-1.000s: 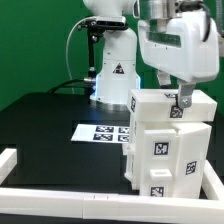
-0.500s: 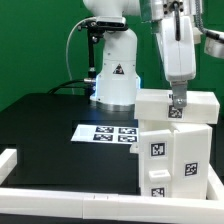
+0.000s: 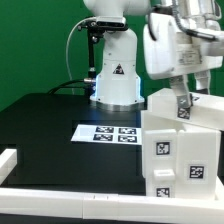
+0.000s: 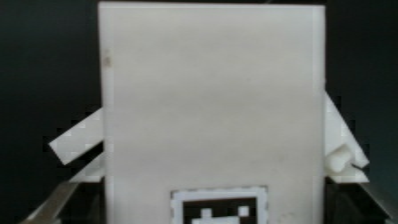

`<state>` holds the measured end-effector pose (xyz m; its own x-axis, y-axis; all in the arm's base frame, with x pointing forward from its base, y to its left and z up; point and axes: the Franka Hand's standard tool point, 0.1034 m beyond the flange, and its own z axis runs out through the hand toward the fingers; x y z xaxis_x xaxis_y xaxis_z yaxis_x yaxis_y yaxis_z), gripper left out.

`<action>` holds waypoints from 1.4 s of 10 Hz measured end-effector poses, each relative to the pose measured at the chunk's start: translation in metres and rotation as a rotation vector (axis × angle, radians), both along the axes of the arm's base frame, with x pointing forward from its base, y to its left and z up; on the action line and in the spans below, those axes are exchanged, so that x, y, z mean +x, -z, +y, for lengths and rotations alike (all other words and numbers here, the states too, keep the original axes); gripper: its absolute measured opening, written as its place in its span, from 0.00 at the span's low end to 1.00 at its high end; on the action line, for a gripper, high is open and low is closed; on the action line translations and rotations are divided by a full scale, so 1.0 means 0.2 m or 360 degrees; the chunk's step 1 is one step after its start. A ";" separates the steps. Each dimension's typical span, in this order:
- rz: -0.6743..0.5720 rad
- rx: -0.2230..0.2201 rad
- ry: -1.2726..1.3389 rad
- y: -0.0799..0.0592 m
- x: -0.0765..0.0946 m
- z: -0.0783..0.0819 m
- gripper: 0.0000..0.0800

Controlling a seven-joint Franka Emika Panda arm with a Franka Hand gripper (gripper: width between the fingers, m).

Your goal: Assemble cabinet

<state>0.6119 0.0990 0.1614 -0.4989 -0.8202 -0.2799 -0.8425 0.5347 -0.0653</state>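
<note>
Against a green backdrop, over a black tabletop (image 3: 40, 130), the two-finger gripper (image 3: 181, 100) is clenching, on top of the large white plastic tagged cabinet (image 3: 180, 150), a separate white tagged panel, tilted, which could plausibly slip or swing from so narrow a grasp.

Setting. A green wall (image 3: 35, 45) forms the backdrop, evenly lit, with no window in view. The work surface is a black table (image 3: 50, 125), matte, with a faint bluish sheen on its far part. A low white border rail (image 3: 60, 196) runs along the near edge and turns up the edge on the exterior view's left. The marker board (image 3: 108, 132), flat on the table, lies below the gripper and toward the exterior view's left. In the wrist view, only darkness surrounds the foreground.
</note>
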 end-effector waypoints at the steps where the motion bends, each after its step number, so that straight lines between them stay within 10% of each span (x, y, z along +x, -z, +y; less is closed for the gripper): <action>1: 0.0000 -0.0002 -0.0012 0.00 0.00 0.00 0.69; 5: -0.0058 -0.0063 -0.0567 -0.04 -0.02 0.02 0.99; 14: -0.0239 -0.0286 -0.1845 -0.09 -0.02 0.02 1.00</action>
